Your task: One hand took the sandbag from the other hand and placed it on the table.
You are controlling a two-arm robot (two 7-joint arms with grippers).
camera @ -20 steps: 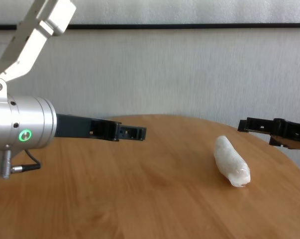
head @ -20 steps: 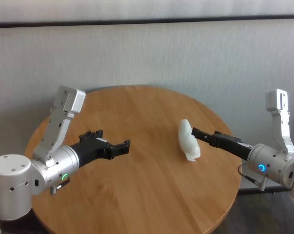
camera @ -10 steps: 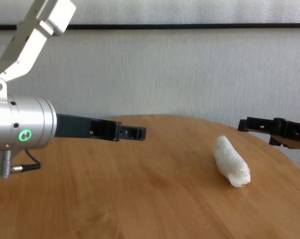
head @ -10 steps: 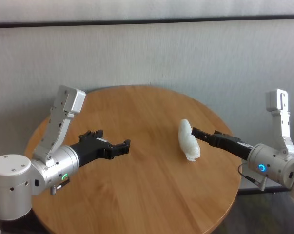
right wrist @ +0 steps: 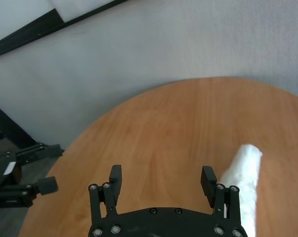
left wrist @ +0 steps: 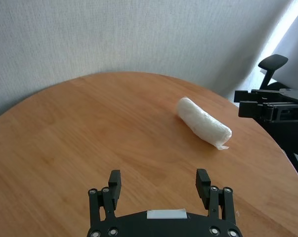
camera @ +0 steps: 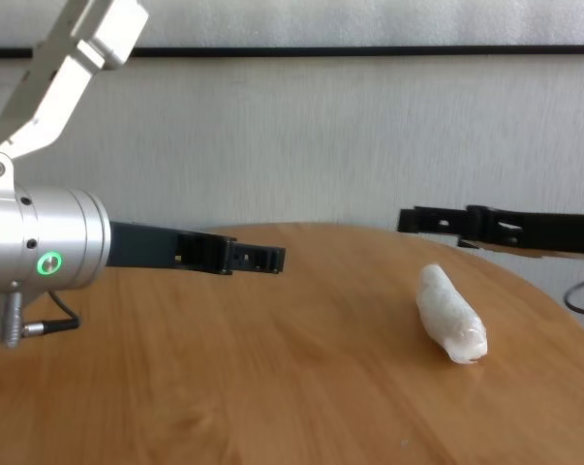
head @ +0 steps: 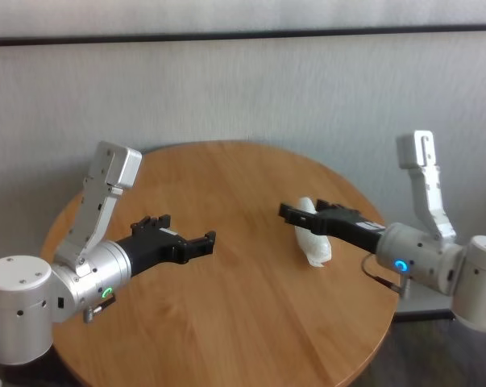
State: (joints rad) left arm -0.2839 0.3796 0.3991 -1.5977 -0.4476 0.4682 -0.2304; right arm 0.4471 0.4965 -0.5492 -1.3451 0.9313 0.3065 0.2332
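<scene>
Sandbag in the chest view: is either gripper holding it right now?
No. The sandbag lies on the table, with the right gripper above it and the left gripper well off to the side.

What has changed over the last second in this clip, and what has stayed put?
The right tool has swung inward over the table, its open fingers now above the far end of the sandbag instead of off beside the bag's right. It holds nothing. The sandbag lies in the same spot on the table, and the left tool hangs open over the table's left half as before.
</scene>
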